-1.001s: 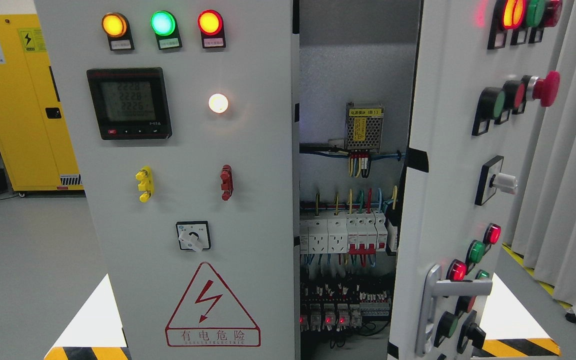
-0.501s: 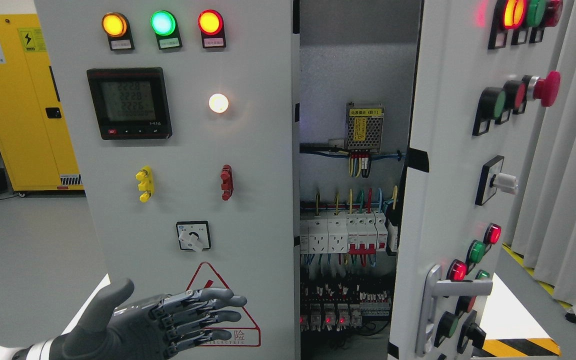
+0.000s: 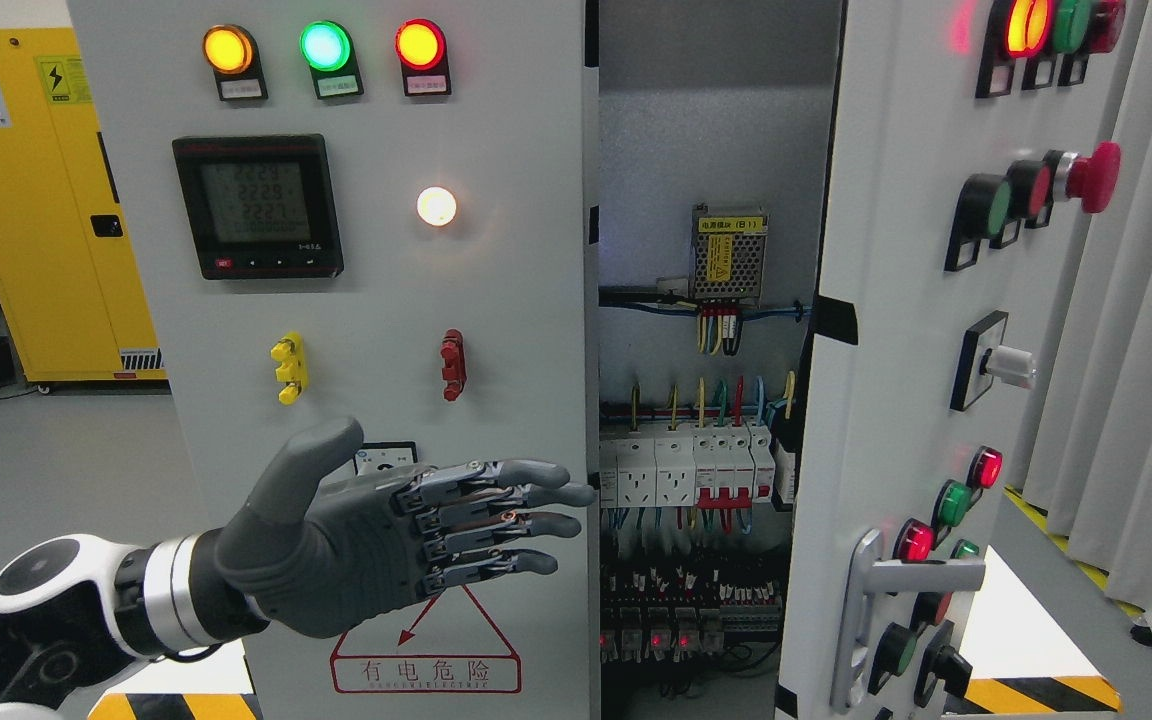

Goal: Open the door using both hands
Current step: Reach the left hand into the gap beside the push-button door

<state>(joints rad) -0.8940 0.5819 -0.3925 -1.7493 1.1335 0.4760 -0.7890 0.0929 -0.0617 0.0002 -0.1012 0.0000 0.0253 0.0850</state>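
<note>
A grey electrical cabinet fills the head view. Its left door (image 3: 496,300) faces me with lamps, a meter and a warning triangle. The right door (image 3: 886,350) stands swung outward, its metal handle (image 3: 861,610) low on its edge. Between the two doors the wiring and breakers (image 3: 696,470) show. My left hand (image 3: 406,525) comes in from the lower left, grey fingers (image 3: 526,495) stretched flat and open, tips at the left door's right edge beside the gap. It holds nothing. My right hand is out of view.
A yellow cabinet (image 3: 46,200) stands at the far left on the grey floor. Grey curtains (image 3: 1136,350) hang at the right. Yellow-black hazard tape (image 3: 1036,695) marks the floor by the cabinet's base.
My left hand has risen from the lower left and moved right, from over the warning triangle to the left door's right edge. The doors have not moved.
</note>
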